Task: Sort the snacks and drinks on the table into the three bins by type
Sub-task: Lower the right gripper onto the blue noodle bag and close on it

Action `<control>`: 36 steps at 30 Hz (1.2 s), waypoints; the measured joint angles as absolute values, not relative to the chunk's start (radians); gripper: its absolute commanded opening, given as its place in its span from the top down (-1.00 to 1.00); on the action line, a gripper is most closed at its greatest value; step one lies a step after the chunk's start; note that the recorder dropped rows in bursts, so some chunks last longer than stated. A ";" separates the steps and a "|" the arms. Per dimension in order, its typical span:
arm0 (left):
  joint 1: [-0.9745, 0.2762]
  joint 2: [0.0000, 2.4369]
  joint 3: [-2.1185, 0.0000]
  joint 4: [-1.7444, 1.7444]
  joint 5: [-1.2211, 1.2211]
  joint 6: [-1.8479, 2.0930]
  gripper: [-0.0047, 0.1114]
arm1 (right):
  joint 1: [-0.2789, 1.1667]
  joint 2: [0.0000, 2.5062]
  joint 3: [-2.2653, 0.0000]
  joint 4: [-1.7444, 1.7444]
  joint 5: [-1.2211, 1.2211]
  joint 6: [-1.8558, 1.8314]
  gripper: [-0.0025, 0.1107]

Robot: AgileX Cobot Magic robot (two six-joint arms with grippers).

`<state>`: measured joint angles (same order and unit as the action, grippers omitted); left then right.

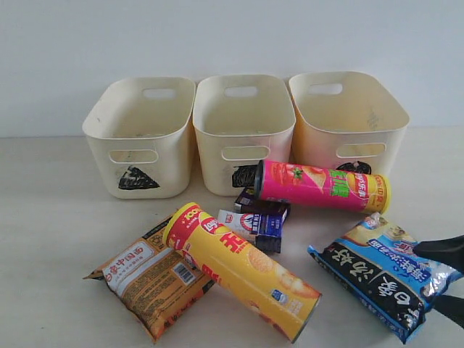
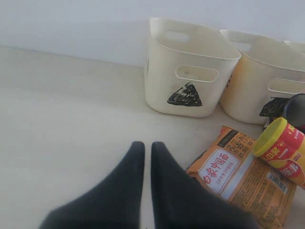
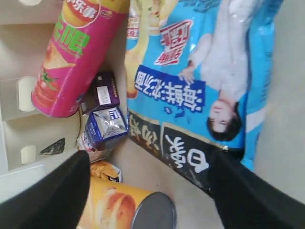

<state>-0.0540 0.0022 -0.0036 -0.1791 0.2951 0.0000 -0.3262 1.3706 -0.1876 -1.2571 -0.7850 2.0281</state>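
Note:
Three cream bins stand in a row at the back: triangle (image 1: 141, 134), square (image 1: 243, 130), circle (image 1: 348, 119). In front lie a pink chip tube (image 1: 322, 186), a yellow chip tube (image 1: 239, 268), an orange-brown noodle packet (image 1: 148, 283), a blue-black noodle packet (image 1: 384, 279) and several small dark blue and white wrapped packets (image 1: 257, 217). My right gripper (image 1: 446, 279) is open at the right edge, one finger on each side of the blue-black packet's (image 3: 205, 71) end, gripper (image 3: 150, 155). My left gripper (image 2: 147, 149) is shut on nothing, over bare table left of the orange-brown packet (image 2: 243, 171); the exterior view does not show it.
The yellow tube's grey end (image 3: 155, 214) lies left of the blue-black packet. The pink tube rests against the fronts of the square and circle bins. In the left wrist view the triangle bin (image 2: 190, 67) stands ahead, with bare table to its left. A white wall runs behind the bins.

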 measured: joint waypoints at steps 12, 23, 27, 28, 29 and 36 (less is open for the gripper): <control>-0.054 0.002 -0.004 -0.179 0.295 0.000 0.84 | -0.417 1.463 -0.215 -1.356 -0.657 2.057 -0.36; -0.054 0.002 -0.004 -0.179 0.295 0.000 0.84 | -0.417 1.715 -0.310 -1.234 -0.760 1.917 -0.36; -0.054 0.002 -0.004 -0.179 0.295 0.000 0.84 | -0.417 1.789 -0.337 -1.210 -0.825 1.861 -0.36; -0.054 0.002 -0.004 -0.179 0.295 0.000 0.84 | -0.417 1.801 -0.343 -1.205 -0.840 1.853 -0.36; -0.054 0.002 -0.004 -0.179 0.295 0.000 0.84 | -0.417 1.815 -0.351 -1.200 -0.853 1.843 -0.36; -0.054 0.002 -0.004 -0.179 0.295 0.000 0.84 | -0.417 1.859 -0.369 -1.189 -0.895 1.787 -0.36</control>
